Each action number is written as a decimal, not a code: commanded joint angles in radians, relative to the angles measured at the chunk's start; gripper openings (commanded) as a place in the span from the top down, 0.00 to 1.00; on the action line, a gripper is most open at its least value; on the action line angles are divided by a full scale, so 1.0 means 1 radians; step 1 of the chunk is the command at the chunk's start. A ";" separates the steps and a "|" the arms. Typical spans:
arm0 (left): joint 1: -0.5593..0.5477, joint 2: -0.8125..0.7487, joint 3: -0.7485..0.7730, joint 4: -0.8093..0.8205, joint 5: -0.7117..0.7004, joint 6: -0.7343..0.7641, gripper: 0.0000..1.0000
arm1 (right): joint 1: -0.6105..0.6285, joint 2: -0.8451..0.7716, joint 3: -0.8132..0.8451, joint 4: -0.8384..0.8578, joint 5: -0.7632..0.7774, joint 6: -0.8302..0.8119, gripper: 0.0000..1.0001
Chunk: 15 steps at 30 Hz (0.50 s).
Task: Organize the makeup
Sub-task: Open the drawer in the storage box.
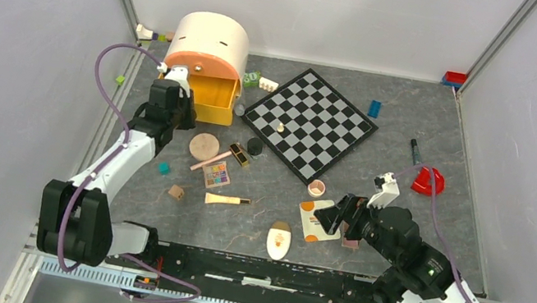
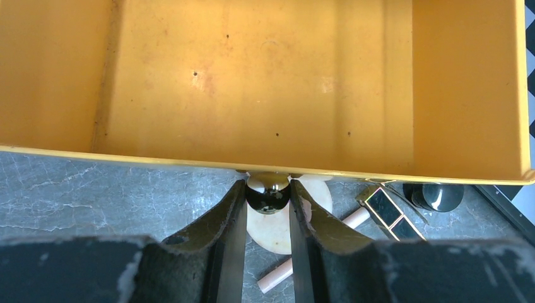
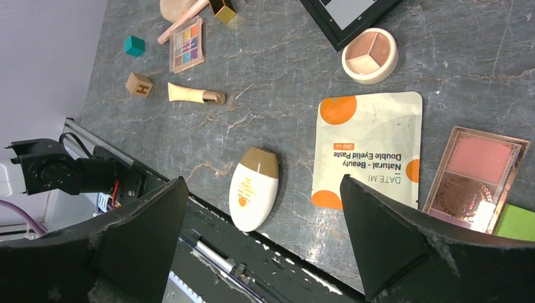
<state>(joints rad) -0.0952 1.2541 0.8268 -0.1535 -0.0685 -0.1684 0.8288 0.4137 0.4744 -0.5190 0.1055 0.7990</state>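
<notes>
My left gripper is shut on the black knob of the yellow drawer, which stands pulled out of the peach cabinet. Below it lie the round peach compact, a pink brush, the eyeshadow palette and a cream tube. My right gripper hangs open above the table's near edge, with nothing between its fingers. Under it lie the cream oval, the white-orange sachet and the blush palette. A black pencil lies far right.
The chessboard lies tilted at the back centre, with a small round pot near its front corner. A teal cube and a wooden cube sit at the left. A red piece lies at the right. The black rail borders the near edge.
</notes>
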 commanded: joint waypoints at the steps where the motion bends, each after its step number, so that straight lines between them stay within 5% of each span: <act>1: -0.013 -0.028 -0.002 -0.004 -0.021 0.030 0.81 | -0.001 -0.019 0.021 -0.008 0.011 0.012 0.02; 15: -0.047 -0.069 -0.021 -0.026 -0.094 0.042 0.79 | -0.002 -0.068 0.020 -0.039 0.026 0.029 0.02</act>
<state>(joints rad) -0.1375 1.2247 0.8143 -0.1902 -0.1242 -0.1684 0.8288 0.3542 0.4744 -0.5564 0.1143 0.8158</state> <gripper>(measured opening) 0.345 0.979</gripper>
